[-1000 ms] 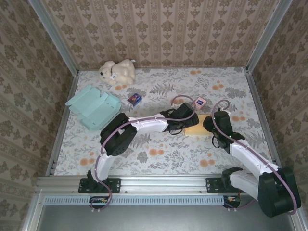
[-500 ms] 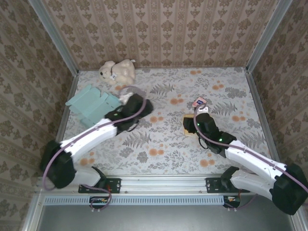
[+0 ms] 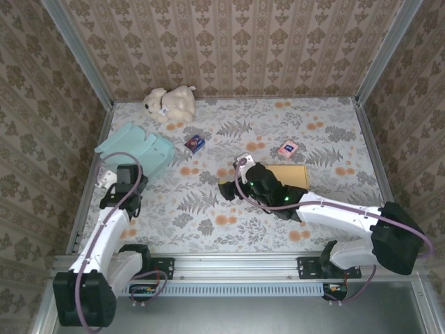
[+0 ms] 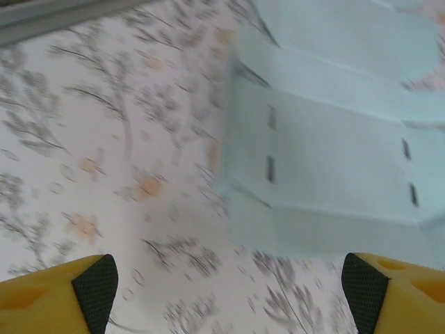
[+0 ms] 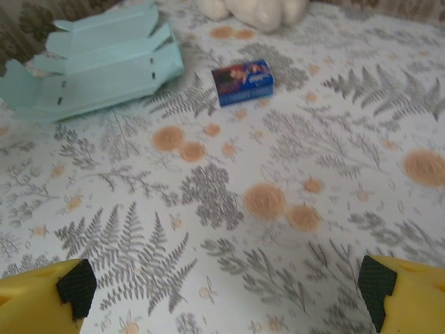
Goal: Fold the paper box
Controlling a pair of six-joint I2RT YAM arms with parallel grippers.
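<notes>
The paper box (image 3: 136,149) is a pale teal, partly folded carton with loose flaps, lying at the far left of the table. In the left wrist view the paper box (image 4: 334,160) lies just ahead and to the right, showing slots in its panel. My left gripper (image 3: 119,178) hovers at its near edge, and the left gripper (image 4: 229,289) is open with bare tablecloth between its fingers. My right gripper (image 3: 231,186) is over the table's middle, and the right gripper (image 5: 228,292) is open and empty. The paper box (image 5: 104,62) sits far off at the upper left.
A small blue box (image 3: 195,143) lies right of the carton, seen as the blue box (image 5: 243,82) in the right wrist view. A plush bear (image 3: 170,103) sits at the back. A flat tan box (image 3: 290,174) lies behind the right arm, with a pink card (image 3: 287,148) beyond it.
The left arm swung from the table's centre to the left, near the teal box. The right gripper moved left off the tan box to mid-table and opened wide.
</notes>
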